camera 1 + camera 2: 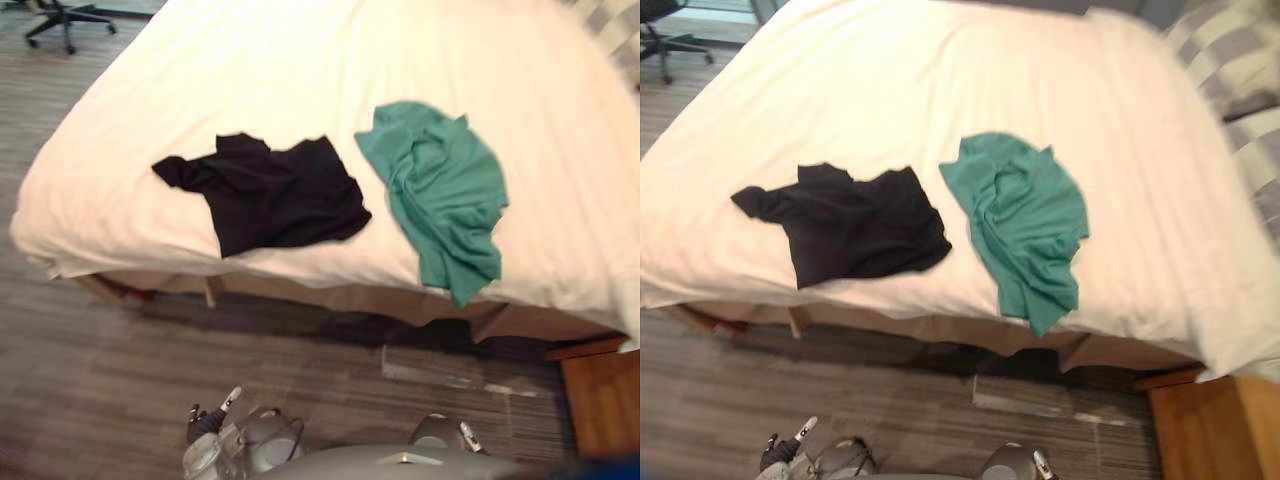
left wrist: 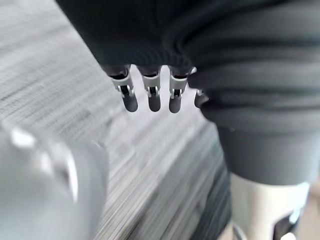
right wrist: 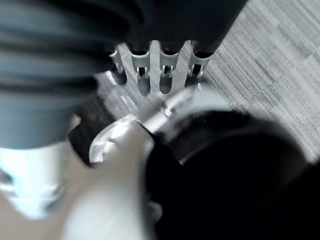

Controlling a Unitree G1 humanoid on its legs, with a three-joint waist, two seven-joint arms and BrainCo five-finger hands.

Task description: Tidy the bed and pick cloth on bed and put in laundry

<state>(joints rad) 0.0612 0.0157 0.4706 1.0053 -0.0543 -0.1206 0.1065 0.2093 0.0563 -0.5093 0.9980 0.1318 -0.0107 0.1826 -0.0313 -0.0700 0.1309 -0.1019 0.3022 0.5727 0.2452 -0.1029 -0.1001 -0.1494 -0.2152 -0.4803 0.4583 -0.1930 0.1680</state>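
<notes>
As black cloth (image 1: 270, 195) stretches sideways, green cloth (image 1: 440, 190) tapers nearward.

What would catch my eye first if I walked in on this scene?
The big bed under a cream-white sheet dominates, and two garments lie on it near its front edge. A crumpled black shirt-like cloth lies towards the left. A rumpled teal-green cloth lies just right of it, apart from it, its lower end reaching the bed's front edge.
</notes>
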